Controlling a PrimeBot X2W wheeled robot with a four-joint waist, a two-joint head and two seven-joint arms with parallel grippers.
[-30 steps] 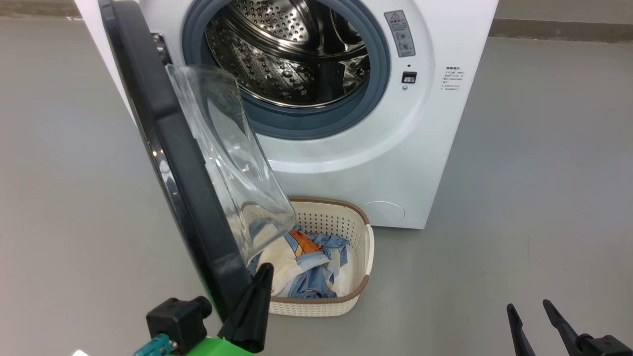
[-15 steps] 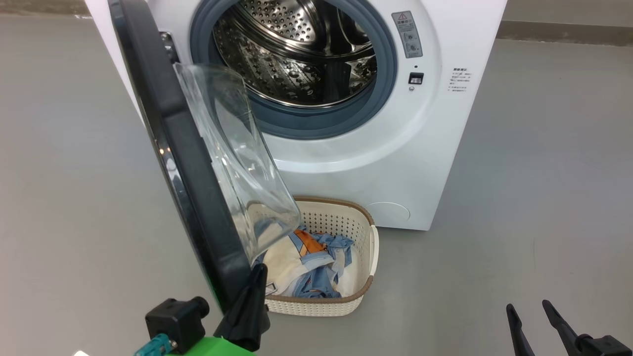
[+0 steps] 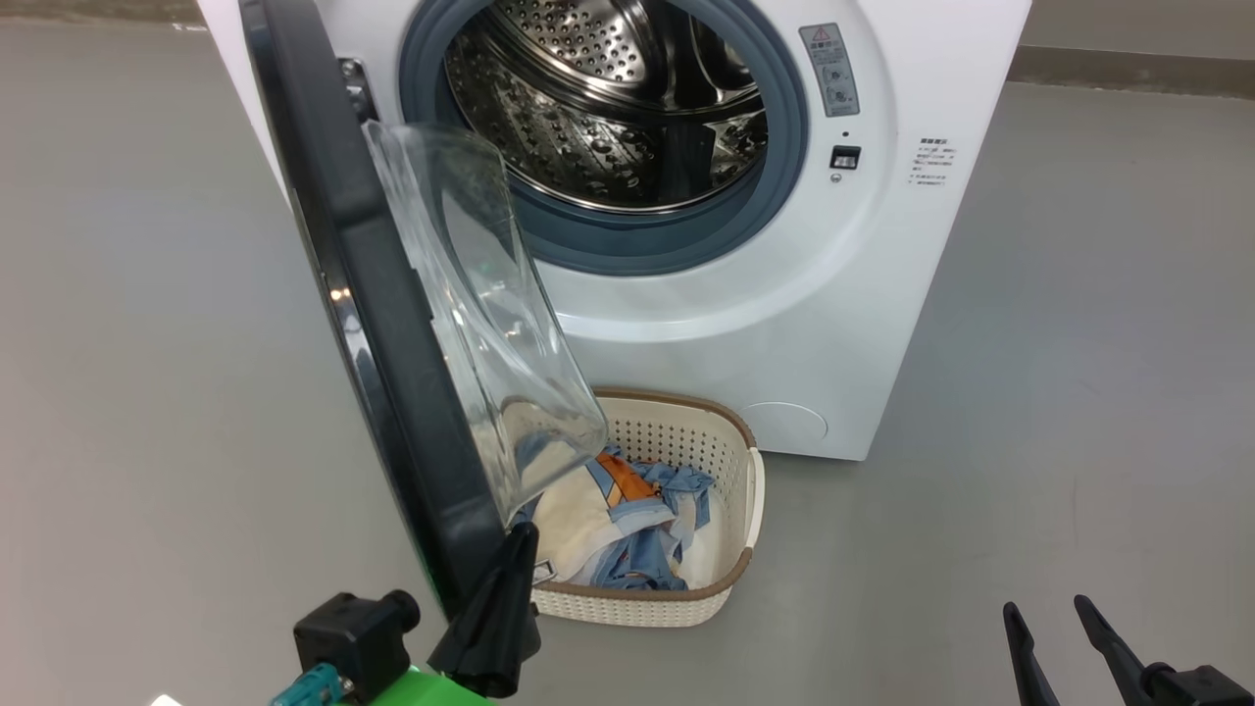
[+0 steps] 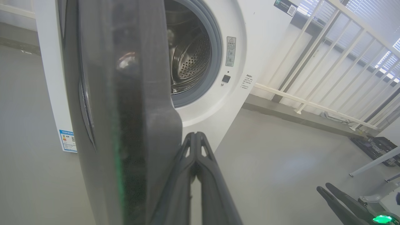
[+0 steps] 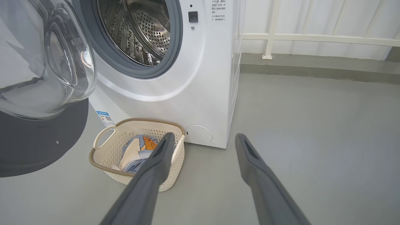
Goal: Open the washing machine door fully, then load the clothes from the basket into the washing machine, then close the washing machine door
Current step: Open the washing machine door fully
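The washing machine stands open, its steel drum bare. The washing machine door stands out toward me, seen edge-on, with its clear glass bulge facing right. My left gripper is shut, fingers together, and its tip rests against the door's lower inner rim; in the left wrist view that gripper lies beside the dark door. The basket sits on the floor in front of the machine with the clothes inside. My right gripper hangs open and holds nothing, to the right of the basket.
Grey floor spreads around the machine. A white railing runs behind it on the right. The door's glass overhangs the basket's left part. My right gripper also shows low in the left wrist view.
The head camera has turned, so the whole picture slid right. Against the basket, the door's lower edge has swung slightly further left, with my left gripper still on it. The right gripper has not moved.
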